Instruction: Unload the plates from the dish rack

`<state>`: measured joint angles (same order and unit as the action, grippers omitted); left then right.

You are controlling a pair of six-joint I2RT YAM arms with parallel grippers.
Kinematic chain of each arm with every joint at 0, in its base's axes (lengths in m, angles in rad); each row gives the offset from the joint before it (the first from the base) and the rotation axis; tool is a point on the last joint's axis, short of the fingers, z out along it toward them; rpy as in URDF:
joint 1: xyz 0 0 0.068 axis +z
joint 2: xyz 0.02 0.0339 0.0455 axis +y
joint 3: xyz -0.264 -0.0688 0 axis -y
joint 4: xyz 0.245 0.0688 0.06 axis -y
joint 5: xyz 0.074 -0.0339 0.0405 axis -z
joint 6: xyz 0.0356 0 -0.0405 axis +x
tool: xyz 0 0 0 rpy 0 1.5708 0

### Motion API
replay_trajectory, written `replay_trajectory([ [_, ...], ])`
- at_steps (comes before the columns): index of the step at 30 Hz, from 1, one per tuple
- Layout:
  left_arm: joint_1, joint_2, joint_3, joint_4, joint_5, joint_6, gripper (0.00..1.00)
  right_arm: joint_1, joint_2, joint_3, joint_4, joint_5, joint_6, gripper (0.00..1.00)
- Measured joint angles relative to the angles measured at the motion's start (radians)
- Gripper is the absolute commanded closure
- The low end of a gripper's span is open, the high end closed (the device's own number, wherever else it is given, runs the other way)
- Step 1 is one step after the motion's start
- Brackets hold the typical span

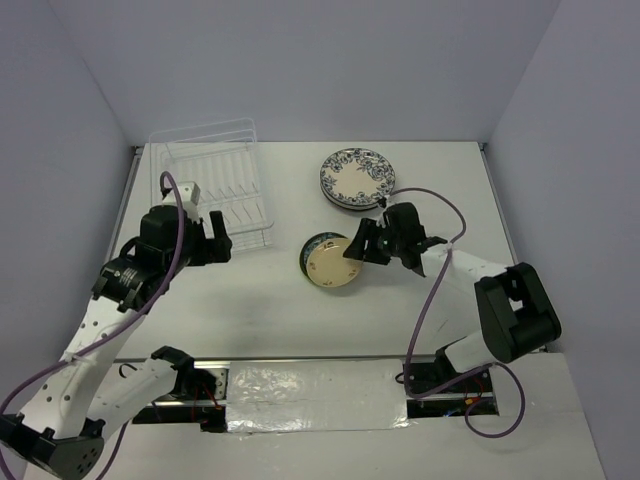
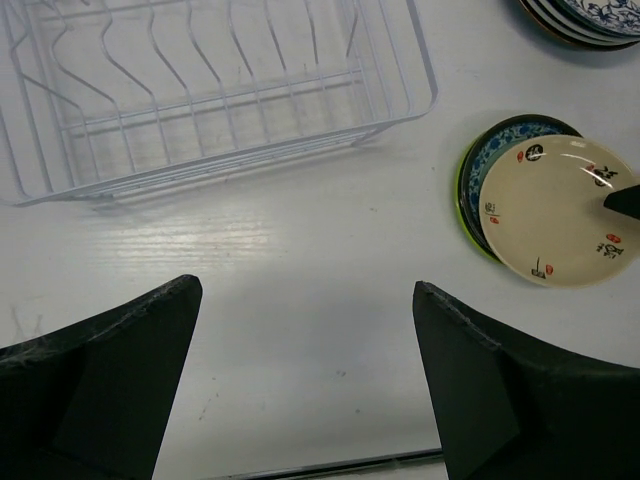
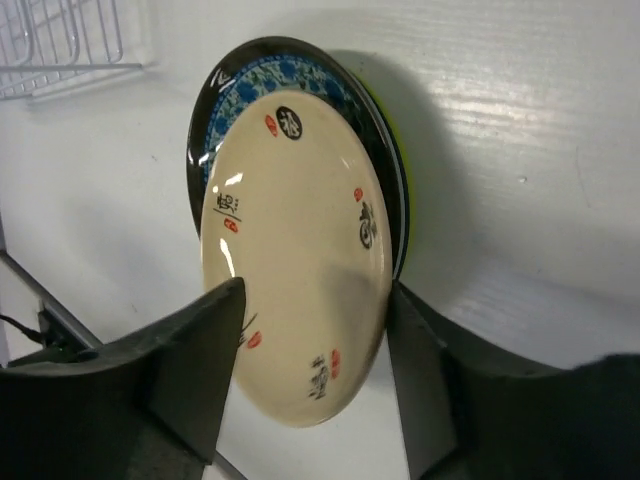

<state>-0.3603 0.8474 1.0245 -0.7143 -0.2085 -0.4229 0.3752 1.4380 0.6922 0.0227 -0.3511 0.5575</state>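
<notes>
The dish rack (image 1: 215, 180) is a white wire rack at the back left, with no plates in it; it also shows in the left wrist view (image 2: 220, 100). A cream plate (image 1: 333, 266) with red and black marks lies on top of a blue-patterned plate (image 3: 290, 85) and a lime green plate (image 3: 398, 170) at mid-table. My right gripper (image 1: 362, 245) is open, its jaws astride the cream plate's (image 3: 290, 260) near rim. A stack of blue-and-white ornate plates (image 1: 355, 178) sits behind. My left gripper (image 1: 215, 240) is open and empty above bare table in front of the rack.
Grey walls close in the table on the left, back and right. The right arm's purple cable loops over the table near the ornate stack. The rack's corner shows in the right wrist view (image 3: 60, 50).
</notes>
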Motion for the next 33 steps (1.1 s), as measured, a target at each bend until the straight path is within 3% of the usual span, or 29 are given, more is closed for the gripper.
replay_trajectory([
  [3,0.0,-0.03,-0.004,-0.019,-0.025,0.008,0.0,0.007,0.013,0.042,-0.029,0.014,-0.023,0.22],
  [10,0.0,-0.072,-0.004,-0.026,-0.071,0.009,0.0,0.07,0.011,0.137,-0.157,0.135,-0.058,0.2],
  [11,0.0,-0.072,-0.006,-0.022,-0.073,0.009,0.0,0.076,0.01,0.143,-0.172,0.149,-0.061,0.11],
  [13,0.0,-0.069,-0.024,-0.007,-0.075,0.009,0.01,0.081,0.01,0.15,-0.2,0.164,-0.068,0.05],
  [25,0.0,-0.013,-0.117,0.056,-0.069,0.009,0.0,0.086,0.048,0.207,-0.274,0.146,-0.103,0.05],
  [29,0.005,-0.026,-0.117,0.066,-0.104,0.005,0.0,0.108,-0.055,0.207,-0.343,0.222,-0.13,0.03],
  [33,0.027,-0.065,-0.124,0.068,-0.175,-0.006,0.01,0.154,-0.345,0.221,-0.473,0.389,-0.164,0.0],
])
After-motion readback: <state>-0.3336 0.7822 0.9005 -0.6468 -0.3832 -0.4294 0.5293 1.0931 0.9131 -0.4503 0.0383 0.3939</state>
